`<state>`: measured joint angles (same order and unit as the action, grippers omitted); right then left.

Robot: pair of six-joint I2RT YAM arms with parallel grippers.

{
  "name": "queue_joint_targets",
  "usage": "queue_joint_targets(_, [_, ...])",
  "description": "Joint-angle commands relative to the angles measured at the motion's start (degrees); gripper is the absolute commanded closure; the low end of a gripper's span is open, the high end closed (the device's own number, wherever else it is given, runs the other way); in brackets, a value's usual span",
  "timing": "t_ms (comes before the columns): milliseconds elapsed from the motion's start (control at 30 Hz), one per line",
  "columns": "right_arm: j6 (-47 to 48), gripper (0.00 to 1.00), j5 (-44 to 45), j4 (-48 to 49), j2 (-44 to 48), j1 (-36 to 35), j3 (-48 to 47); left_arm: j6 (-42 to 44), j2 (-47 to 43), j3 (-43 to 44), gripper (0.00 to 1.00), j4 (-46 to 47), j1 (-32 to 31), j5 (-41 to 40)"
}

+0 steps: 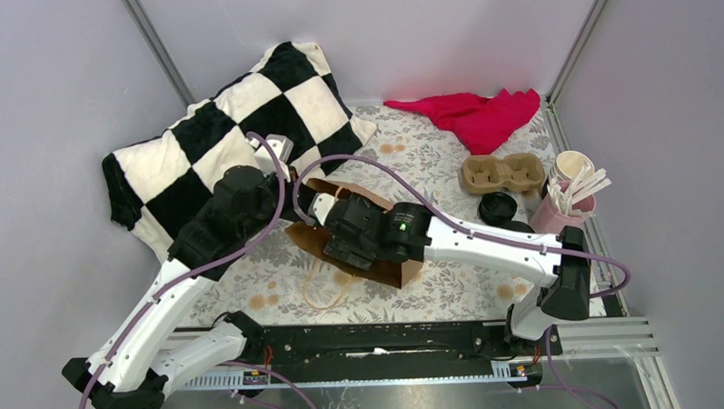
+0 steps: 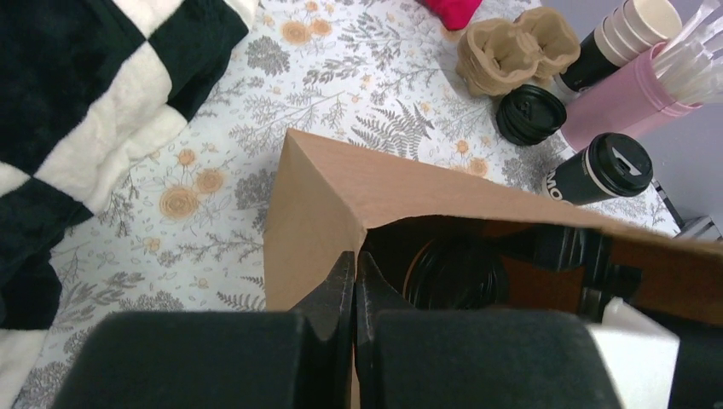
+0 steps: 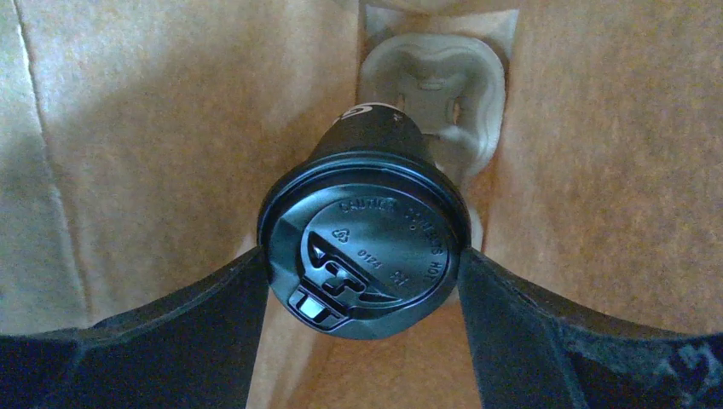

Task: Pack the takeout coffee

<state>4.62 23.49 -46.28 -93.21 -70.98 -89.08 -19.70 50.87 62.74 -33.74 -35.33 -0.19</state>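
Observation:
A brown paper bag (image 2: 341,196) stands on the flowered tablecloth, and my left gripper (image 2: 355,264) is shut on the edge of its mouth. Inside the bag, my right gripper (image 3: 362,256) is shut on a takeout coffee cup (image 3: 365,247), one finger on each side of its round black lid. Below it, at the bag's bottom, lies a pulp cup carrier (image 3: 435,85). From the left wrist view the cup's lid (image 2: 456,273) shows in the dark mouth. A second black takeout coffee cup (image 2: 597,170) stands on the table at the right.
A checkered pillow (image 1: 219,128) lies at the back left and a red cloth (image 1: 478,114) at the back right. Another pulp carrier (image 1: 503,174), a loose black lid (image 2: 530,113), stacked cups (image 2: 622,34) and a pink cup of stirrers (image 1: 559,211) crowd the right side.

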Motion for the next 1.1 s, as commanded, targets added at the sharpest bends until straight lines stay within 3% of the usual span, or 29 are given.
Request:
queue_joint_targets(0, [5.93, 0.40, -1.05, 5.92, 4.93, -1.27, 4.33, 1.86, 0.98, 3.93, 1.00, 7.27, -0.18, -1.20])
queue_joint_targets(333, [4.41, 0.41, -2.11, 7.68, 10.00, -0.39, 9.87, 3.20, 2.21, 6.84, 1.00, 5.74, -0.15, -1.92])
queue_joint_targets(467, [5.57, 0.41, -2.06, 5.79, 8.61, -0.38, 5.48, 4.25, 2.71, 7.90, 1.00, 4.91, -0.18, -2.57])
queue_joint_targets(633, [6.68, 0.42, 4.77, 2.83, 5.04, -0.39, 1.07, 4.86, 2.92, 9.37, 1.00, 4.82, -0.18, -4.09])
queue_joint_targets(1067, [10.41, 0.41, 12.99, 11.57, 6.48, -0.39, 10.74, 5.83, -0.78, 1.50, 1.00, 10.41, -0.21, -5.49])
